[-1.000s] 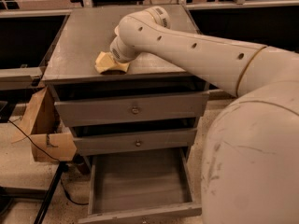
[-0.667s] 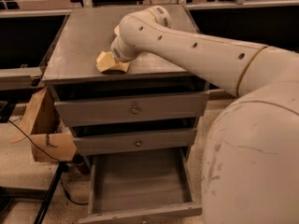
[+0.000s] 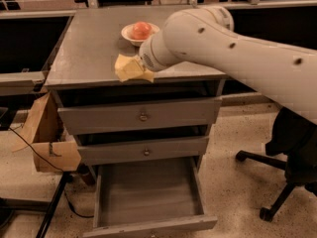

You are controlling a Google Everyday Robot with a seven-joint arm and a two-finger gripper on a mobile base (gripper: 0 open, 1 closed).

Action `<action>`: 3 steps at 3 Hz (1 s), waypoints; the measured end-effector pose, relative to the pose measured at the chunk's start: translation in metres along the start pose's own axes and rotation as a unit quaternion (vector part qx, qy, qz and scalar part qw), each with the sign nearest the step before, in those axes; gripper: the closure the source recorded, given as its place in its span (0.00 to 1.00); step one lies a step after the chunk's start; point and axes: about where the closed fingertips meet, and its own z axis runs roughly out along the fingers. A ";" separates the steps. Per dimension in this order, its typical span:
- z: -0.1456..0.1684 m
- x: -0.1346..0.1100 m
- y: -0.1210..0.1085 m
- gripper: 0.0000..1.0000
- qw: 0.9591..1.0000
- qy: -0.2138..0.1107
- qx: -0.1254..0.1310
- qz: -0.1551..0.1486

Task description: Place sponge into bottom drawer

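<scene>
In the camera view, the big white arm reaches in from the right, across the grey bench (image 3: 84, 43). The gripper (image 3: 142, 66) is at the arm's tip, low over the front part of the bench. The yellow sponge (image 3: 128, 68) is right at that tip, touching it, and sticks out to the left. It sits at the front edge of the bench, and one corner seems to poke past the edge. The gripper is closed on the sponge.

The bottom drawer (image 3: 148, 195) is pulled out, far down below the sponge. Two closed drawers with little knobs, the top one (image 3: 141, 115) and the middle one (image 3: 146, 151), are between them.

Here is what could go wrong, I think. If the hold is weak, the soft sponge could slip out on the way down and land on the floor. The sponge could also bump one of the closed drawers and get knocked loose. If the arm swings back, it could hit the white bowl (image 3: 128, 33) with the red fruit (image 3: 141, 29), just behind it. If the sponge is let go too far forward, it may miss the drawer's front wall.
</scene>
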 end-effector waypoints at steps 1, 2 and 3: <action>-0.047 0.028 0.005 1.00 1.000 0.004 -0.027 0.008; -0.054 0.097 0.005 1.00 0.995 0.060 -0.077 0.004; -0.007 0.203 0.023 1.00 0.976 0.140 -0.164 0.035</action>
